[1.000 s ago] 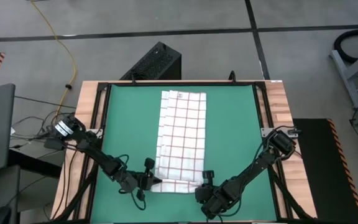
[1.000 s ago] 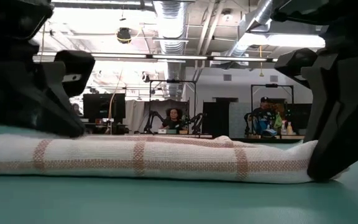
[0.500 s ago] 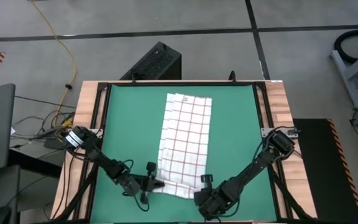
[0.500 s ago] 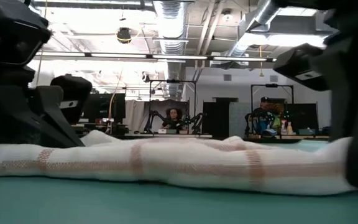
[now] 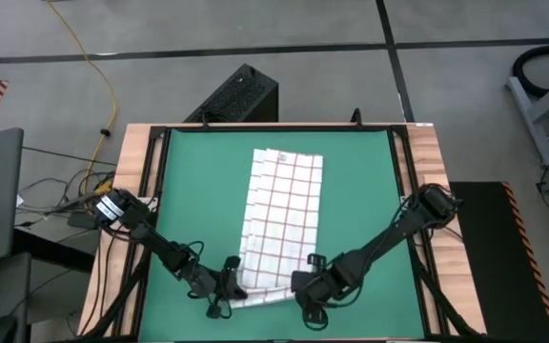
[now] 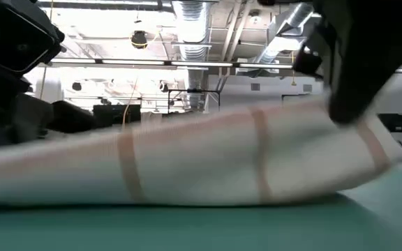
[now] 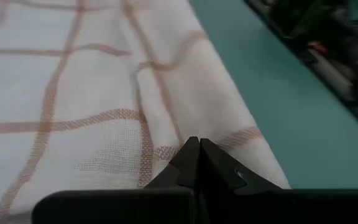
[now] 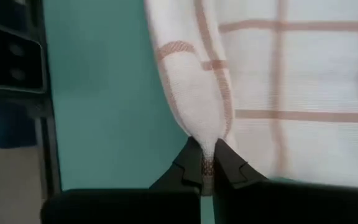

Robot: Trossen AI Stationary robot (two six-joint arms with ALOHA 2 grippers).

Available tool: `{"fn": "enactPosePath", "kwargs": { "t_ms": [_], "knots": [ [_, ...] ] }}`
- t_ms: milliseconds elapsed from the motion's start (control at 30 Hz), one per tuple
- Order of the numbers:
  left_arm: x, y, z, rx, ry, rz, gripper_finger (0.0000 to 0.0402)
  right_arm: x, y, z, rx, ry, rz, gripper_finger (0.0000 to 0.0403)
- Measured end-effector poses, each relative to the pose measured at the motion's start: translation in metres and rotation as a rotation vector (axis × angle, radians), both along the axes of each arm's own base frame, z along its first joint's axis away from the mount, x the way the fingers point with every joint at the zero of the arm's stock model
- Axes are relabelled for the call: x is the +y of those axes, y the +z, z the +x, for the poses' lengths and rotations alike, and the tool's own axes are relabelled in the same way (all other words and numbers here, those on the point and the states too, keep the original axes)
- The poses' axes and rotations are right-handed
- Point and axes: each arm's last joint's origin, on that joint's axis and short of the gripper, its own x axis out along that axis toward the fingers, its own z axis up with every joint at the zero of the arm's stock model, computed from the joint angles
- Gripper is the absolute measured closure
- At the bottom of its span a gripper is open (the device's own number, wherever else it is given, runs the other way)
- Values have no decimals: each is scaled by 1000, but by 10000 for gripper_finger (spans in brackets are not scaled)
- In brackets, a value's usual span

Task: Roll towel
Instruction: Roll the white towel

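The towel [image 5: 284,205], white with a grid of red-brown lines, lies lengthwise on the green mat [image 5: 189,191]. Its near end [image 5: 265,291] is gathered into a thick fold. My left gripper [image 5: 233,279] is shut on that fold's left end, and also shows in its wrist view [image 7: 199,146]. My right gripper [image 5: 305,279] is shut on the right end, and also shows in its wrist view [image 8: 207,152]. In the low view the fold [image 6: 208,160] is raised, its right end higher than its left. My left gripper pinches the left end of the towel's gathered near fold [image 7: 166,140] between its two fingers. It comes in low from the table's left. That end sits just above the mat. My right gripper pinches the right end of the same fold [image 8: 201,127] between its two fingers, bunched into a narrow ridge. It comes in from the table's right. This end [image 6: 368,139] is lifted clear of the mat, and the cloth beyond it lies flat.
The mat's black frame [image 5: 155,191] and the wooden table edges [image 5: 425,171] border the work area. There is bare green mat on both sides of the towel. A dark box [image 5: 236,95] stands on the floor beyond the far edge.
Both grippers have stayed shut on the towel's near fold. They first dragged it toward the near edge, skewing the towel and shifting its far end nearer. The right one then lifted its end of the fold off the mat, while the left one went lower.
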Motion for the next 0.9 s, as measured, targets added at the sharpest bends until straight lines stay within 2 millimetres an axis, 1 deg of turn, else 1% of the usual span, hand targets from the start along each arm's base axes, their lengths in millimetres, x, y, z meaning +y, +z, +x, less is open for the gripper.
{"fn": "enactPosePath", "kwargs": {
  "t_ms": [100, 200, 300, 467, 600, 667, 767, 833, 900],
  "knots": [
    [-1, 5, -1, 24, -20, -62, 401, -8, 11, -1, 8, -43, 18, 384],
    [-2, 15, -1, -3, -23, -80, 401, -15, 12, 0, 24, -65, 14, 384],
    [-1, 23, -1, -30, -29, -83, 401, -19, 6, 2, 51, -76, 6, 384],
    [-1, 34, -2, -57, -35, -97, 401, -27, -11, 1, 112, -101, -3, 384],
    [-1, 42, -2, -74, -39, -115, 401, -31, -16, 1, 112, -112, -2, 384],
    [0, 49, -3, -91, -45, -132, 401, -32, -18, 0, 118, -114, -8, 384],
    [1, 68, -5, -150, -50, -161, 401, -37, -23, 1, 125, -120, 6, 384],
    [2, 82, -7, -209, -46, -159, 401, -40, -27, 0, 131, -126, 3, 384],
    [2, 91, -10, -258, -30, -131, 401, -43, -30, 1, 135, -133, 4, 384]
  ]
}}
